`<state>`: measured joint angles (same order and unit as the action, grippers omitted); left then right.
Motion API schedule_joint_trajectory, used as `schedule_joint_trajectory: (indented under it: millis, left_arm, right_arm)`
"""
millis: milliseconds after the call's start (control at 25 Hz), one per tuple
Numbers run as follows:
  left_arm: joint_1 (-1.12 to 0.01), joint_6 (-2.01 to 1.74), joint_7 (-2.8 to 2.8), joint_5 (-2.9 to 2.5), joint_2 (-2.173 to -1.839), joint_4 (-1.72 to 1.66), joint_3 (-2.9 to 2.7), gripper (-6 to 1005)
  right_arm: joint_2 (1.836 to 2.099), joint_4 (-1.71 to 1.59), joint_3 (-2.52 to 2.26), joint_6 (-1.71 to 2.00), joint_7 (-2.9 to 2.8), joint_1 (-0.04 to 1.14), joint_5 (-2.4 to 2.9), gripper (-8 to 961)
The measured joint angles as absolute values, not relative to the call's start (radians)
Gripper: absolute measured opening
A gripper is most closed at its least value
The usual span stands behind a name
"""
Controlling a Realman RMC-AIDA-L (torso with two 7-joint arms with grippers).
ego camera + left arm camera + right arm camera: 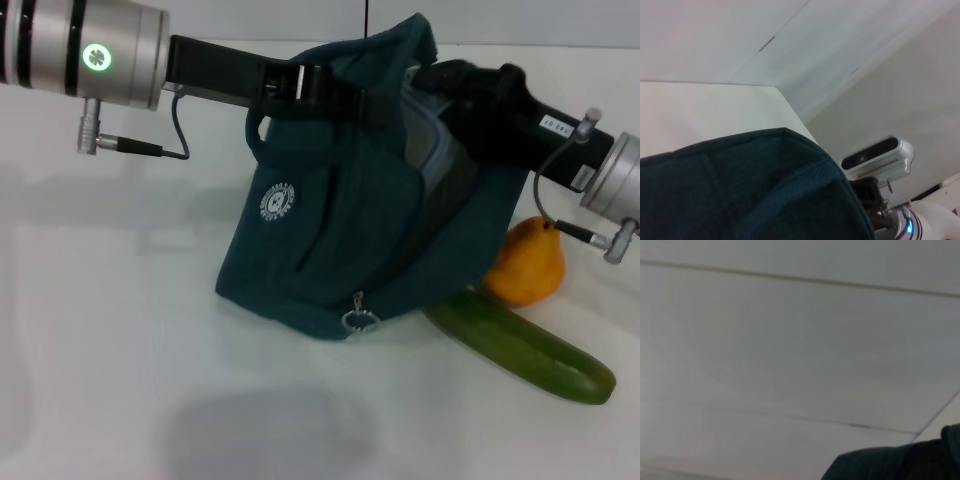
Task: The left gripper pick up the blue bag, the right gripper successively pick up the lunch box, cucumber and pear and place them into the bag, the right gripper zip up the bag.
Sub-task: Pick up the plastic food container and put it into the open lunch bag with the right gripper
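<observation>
The blue bag [330,230] stands tilted in mid-table, its mouth turned toward my right side, with the white logo [280,203] and the ring pull [360,320] facing me. My left gripper [305,85] comes in from the left and is shut on the rim of the bag's mouth. My right gripper [440,80] reaches from the right into the bag's mouth, its tip hidden by the fabric. The lunch box [435,150] shows inside the mouth, just below it. The cucumber [520,345] and the pear [527,262] lie on the table to the right of the bag. Bag fabric fills the left wrist view's lower part [740,190].
The white table [110,330] stretches to the left and front of the bag. The left wrist view shows my right wrist camera [875,155] past the bag. The right wrist view shows only a pale surface and a corner of dark fabric [900,462].
</observation>
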<state>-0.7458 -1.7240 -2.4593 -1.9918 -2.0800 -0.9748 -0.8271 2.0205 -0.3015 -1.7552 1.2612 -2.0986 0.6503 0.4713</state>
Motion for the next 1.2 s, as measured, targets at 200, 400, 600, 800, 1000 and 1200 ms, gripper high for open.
schedule_joint_trajectory:
  millis: [200, 400, 600, 800, 1000, 1200]
  left_arm:
    - [-0.751, -1.726, -2.458, -1.958, -2.077, -0.965, -0.828, 60]
    - [-0.747, -1.728, -2.463, -1.948, -2.071, -0.965, -0.828, 60]
    - [-0.745, -1.727, -2.458, -1.948, -2.069, -0.965, -0.828, 60]
    - [-0.739, -1.704, -2.428, -1.952, -2.069, -0.964, -0.823, 60]
    - [-0.744, -1.691, -2.413, -1.953, -2.056, -0.928, -0.822, 60]
    - [-0.746, -1.680, -2.402, -1.953, -2.053, -0.916, -0.819, 60]
  right_arm:
    - [2.021, -0.297, -1.756, 1.260, -2.041, 0.657, 0.509, 95]
    - [2.022, -0.294, -1.757, 1.248, -2.010, 0.659, 0.522, 95]
    - [2.020, -0.302, -1.756, 1.242, -1.990, 0.673, 0.533, 95]
    - [2.015, -0.297, -1.751, 1.225, -1.967, 0.703, 0.533, 95]
    - [2.006, -0.291, -1.750, 1.206, -1.946, 0.726, 0.547, 95]
    - [1.997, -0.291, -1.743, 1.206, -1.908, 0.729, 0.547, 115]
